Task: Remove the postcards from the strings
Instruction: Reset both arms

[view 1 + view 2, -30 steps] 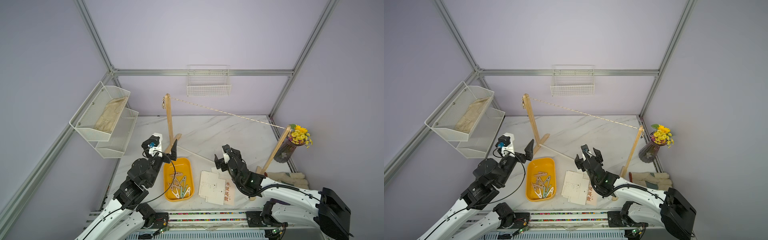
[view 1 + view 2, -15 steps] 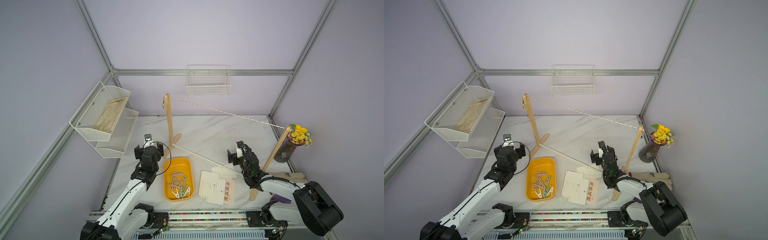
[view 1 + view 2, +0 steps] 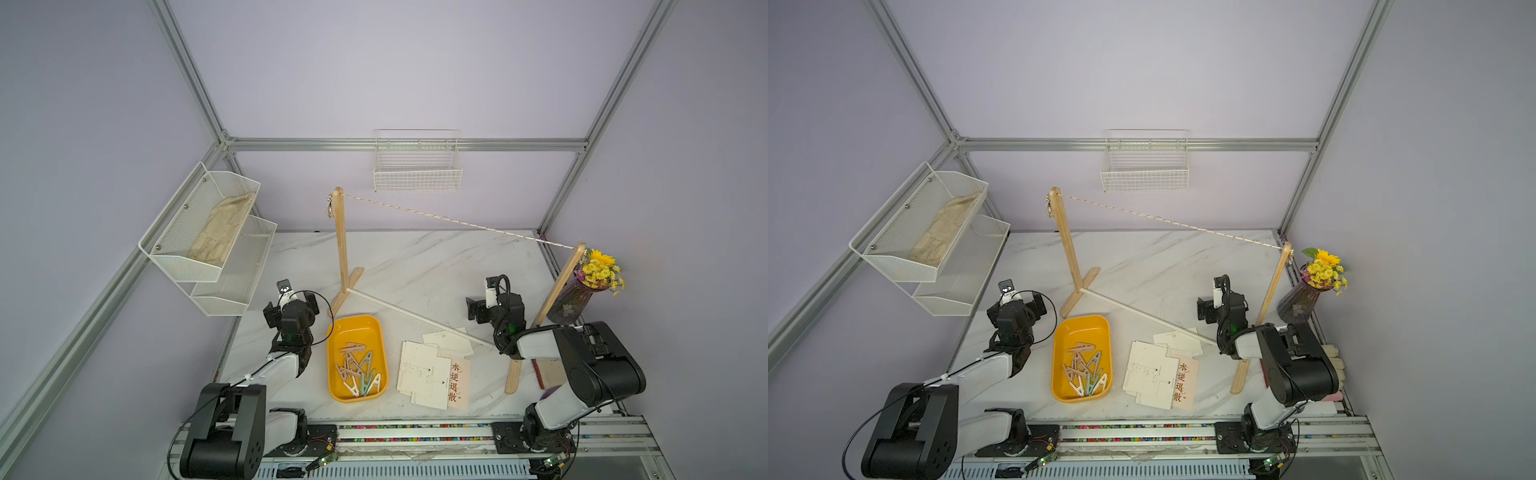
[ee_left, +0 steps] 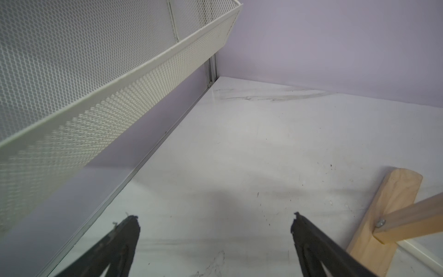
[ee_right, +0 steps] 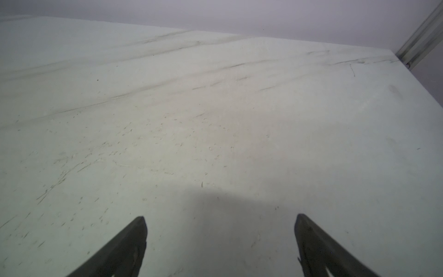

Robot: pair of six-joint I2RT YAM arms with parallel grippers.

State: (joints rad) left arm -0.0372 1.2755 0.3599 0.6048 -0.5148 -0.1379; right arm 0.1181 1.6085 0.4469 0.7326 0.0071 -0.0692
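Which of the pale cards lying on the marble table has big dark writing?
The cream rectangular card on the pile's side toward the right arm: it bears a column of large Chinese characters; the other white cards show only faint print.

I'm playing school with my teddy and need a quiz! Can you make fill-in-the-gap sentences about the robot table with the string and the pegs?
1. The clothes pegs all lie in the ____ tray.
2. The string now holds ____ postcards; they lie in a pile beside the tray.
3. The left gripper and the right gripper hold nothing, and both have their jaws ____.

Missing words: yellow; no; open.
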